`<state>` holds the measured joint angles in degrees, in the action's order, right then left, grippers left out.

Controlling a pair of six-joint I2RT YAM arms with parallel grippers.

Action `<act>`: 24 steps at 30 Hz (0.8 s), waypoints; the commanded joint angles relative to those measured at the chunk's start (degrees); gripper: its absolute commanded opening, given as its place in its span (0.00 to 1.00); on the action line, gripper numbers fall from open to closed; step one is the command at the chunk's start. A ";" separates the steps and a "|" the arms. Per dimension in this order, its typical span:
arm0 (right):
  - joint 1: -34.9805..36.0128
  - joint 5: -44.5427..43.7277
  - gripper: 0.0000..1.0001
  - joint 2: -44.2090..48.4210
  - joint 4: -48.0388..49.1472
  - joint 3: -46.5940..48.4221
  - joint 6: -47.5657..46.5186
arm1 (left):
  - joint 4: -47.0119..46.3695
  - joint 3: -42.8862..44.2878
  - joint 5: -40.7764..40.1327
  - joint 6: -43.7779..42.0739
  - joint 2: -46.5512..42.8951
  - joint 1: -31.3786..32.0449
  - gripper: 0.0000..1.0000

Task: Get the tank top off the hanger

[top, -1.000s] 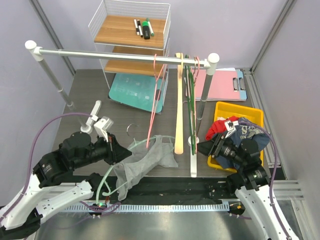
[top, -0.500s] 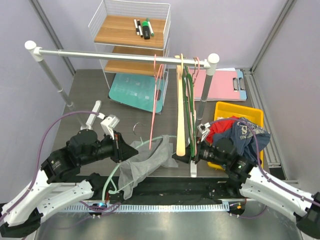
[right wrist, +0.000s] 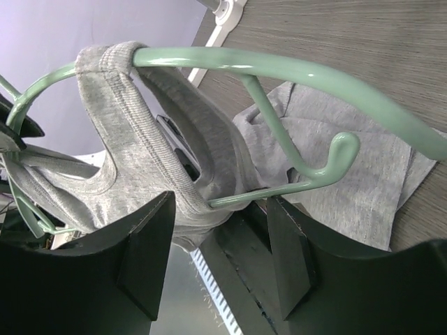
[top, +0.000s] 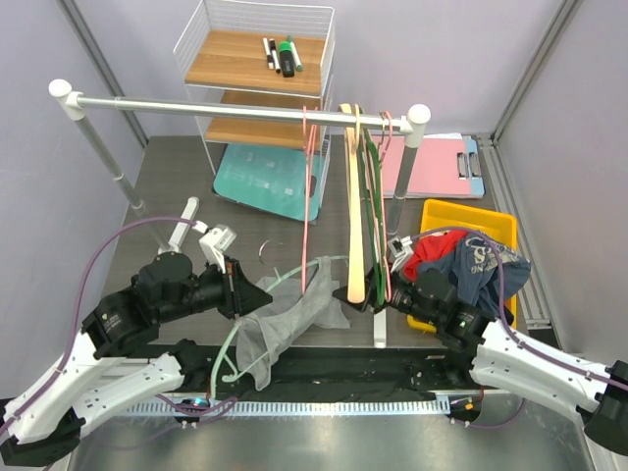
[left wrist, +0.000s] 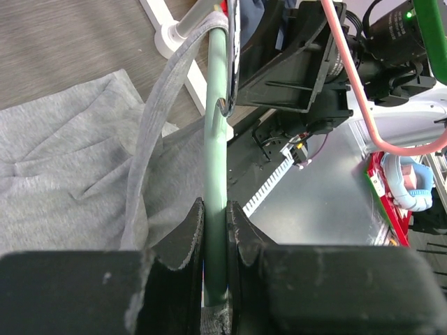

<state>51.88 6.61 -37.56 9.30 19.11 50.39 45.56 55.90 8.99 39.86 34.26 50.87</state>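
Note:
A grey tank top [top: 285,329] hangs on a mint green hanger [top: 294,273] low over the table, its body crumpled on the surface. My left gripper [top: 240,291] is shut on the hanger's bar [left wrist: 215,174], with the tank top [left wrist: 63,160] to its right. My right gripper [top: 378,302] is open at the hanger's other end. In the right wrist view the hanger [right wrist: 279,66] arches across, a grey strap [right wrist: 133,132] is looped over it, and my open right gripper [right wrist: 220,251] sits just below the strap and the hanger's lower hook.
A clothes rail [top: 245,108] crosses the back with pink [top: 308,196], wooden [top: 351,216] and green hangers on it. A yellow bin [top: 469,218] of clothes [top: 471,260] stands at the right. A wire shelf [top: 260,69], teal board [top: 265,182] and pink clipboard [top: 432,167] are behind.
My right arm has swung left from the yellow bin to the hanger's right end. My left gripper has shifted slightly right with the hanger.

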 commanded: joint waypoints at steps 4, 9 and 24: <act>1.91 -2.21 0.61 4.68 1.34 4.00 -1.00 | -3.11 1.23 0.50 -0.48 0.28 -0.07 0.00; 1.91 -2.92 0.68 7.68 -0.25 3.39 -0.29 | -2.49 1.58 0.06 -0.83 0.46 -0.07 0.00; 3.40 0.43 0.82 5.21 -0.94 4.00 -1.44 | 0.23 5.09 -6.35 0.49 1.77 -0.07 0.00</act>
<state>54.76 7.51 -35.73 7.44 22.50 50.06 46.89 57.30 6.00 40.10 35.09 50.87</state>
